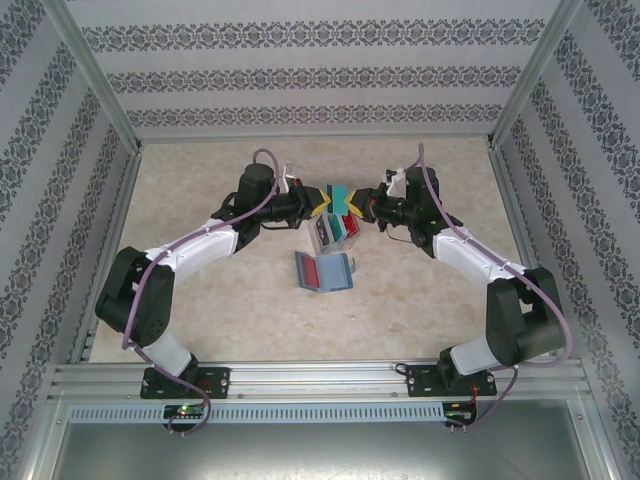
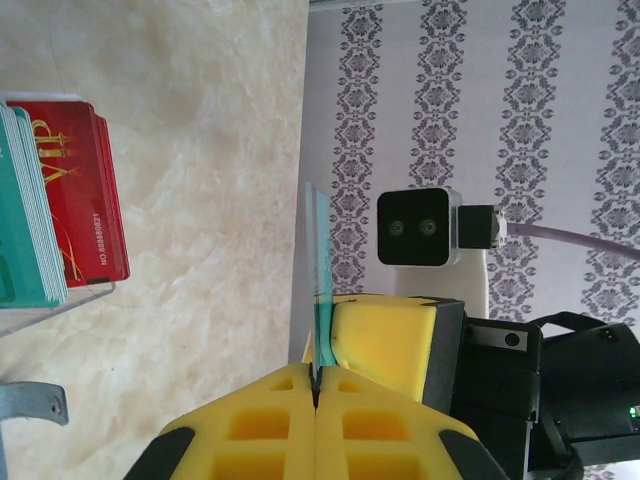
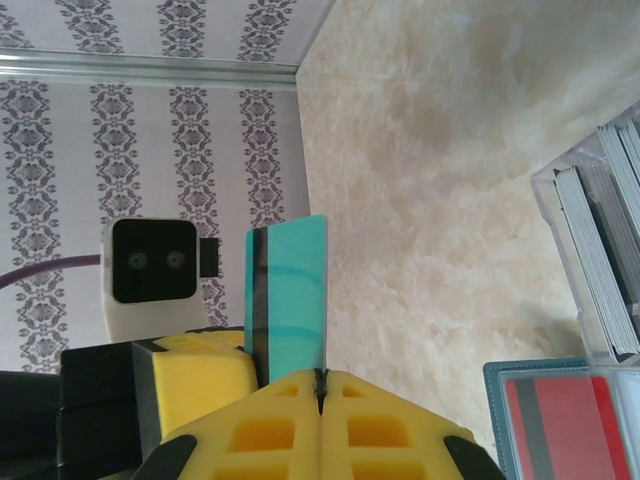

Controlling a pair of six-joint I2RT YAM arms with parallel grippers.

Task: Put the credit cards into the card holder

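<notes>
Left fingers (image 2: 255, 425) and right fingers (image 3: 255, 430) both pinch one teal card (image 3: 287, 300) above the table (image 1: 420, 290). The card holder (image 1: 300, 272) lies open nearby

Two arms are seen reaching in from the near left and near right, meeting over the middle of the beige marbled table (image 1: 200, 200). The left gripper (image 1: 321, 205) and the right gripper (image 1: 358, 201) are brought tip to tip, and a teal-green card (image 1: 341, 196) is held up between their yellow pads, off the table. Just nearer than them, a small clear box (image 1: 322, 243) is stood on the table, with red and teal cards upright in it. Nearer again, close beside the box, the card holder (image 1: 303, 270) is laid open and flat, and a red card (image 1: 324, 272) is seen on its inner face.
</notes>
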